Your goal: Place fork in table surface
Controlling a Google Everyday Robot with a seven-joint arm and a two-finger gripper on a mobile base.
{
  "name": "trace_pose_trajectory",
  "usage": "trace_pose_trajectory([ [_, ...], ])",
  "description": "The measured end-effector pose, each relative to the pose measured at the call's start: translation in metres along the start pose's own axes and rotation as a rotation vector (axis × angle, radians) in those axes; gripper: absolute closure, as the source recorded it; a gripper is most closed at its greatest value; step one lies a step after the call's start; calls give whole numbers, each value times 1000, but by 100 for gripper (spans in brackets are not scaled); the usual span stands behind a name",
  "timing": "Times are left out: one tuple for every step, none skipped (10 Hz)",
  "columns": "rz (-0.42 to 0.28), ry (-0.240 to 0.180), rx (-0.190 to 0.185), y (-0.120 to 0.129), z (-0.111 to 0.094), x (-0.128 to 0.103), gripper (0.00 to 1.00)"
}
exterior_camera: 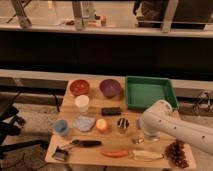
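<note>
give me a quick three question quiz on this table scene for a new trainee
1. True or false: the purple round bowl stands on the light tan wooden tabletop, left of the green plastic tray.
2. Which lies nearest the table's front edge? A) red bowl B) orange carrot-like item C) white cup
3. Fill in: the gripper, at the end of the white arm, is low over the tabletop, just right of the small metal ____.
Key: 1 true; 2 B; 3 cup.
</note>
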Motion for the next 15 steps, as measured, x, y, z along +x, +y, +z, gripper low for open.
trace_pose_trajectory([
  [3,1,-1,0,1,1,38],
  [9,2,-11,2,3,3,38],
  [9,3,-14,2,4,4,38],
  [10,3,-17,3,5,4,38],
  [11,3,-20,5,6,5,38],
  [10,4,-26,7,9,5,39],
  [8,3,-31,9,12,4,44],
  [6,4,-32,9,14,4,45],
  [5,5,-34,9,16,4,49],
  [4,6,-33,9,17,4,50],
  [6,5,-29,7,19,4,50],
  [10,3,-29,6,21,5,50],
  [14,2,-31,5,23,6,50],
  [18,2,-33,5,25,7,50],
  [22,1,-37,5,27,8,50],
])
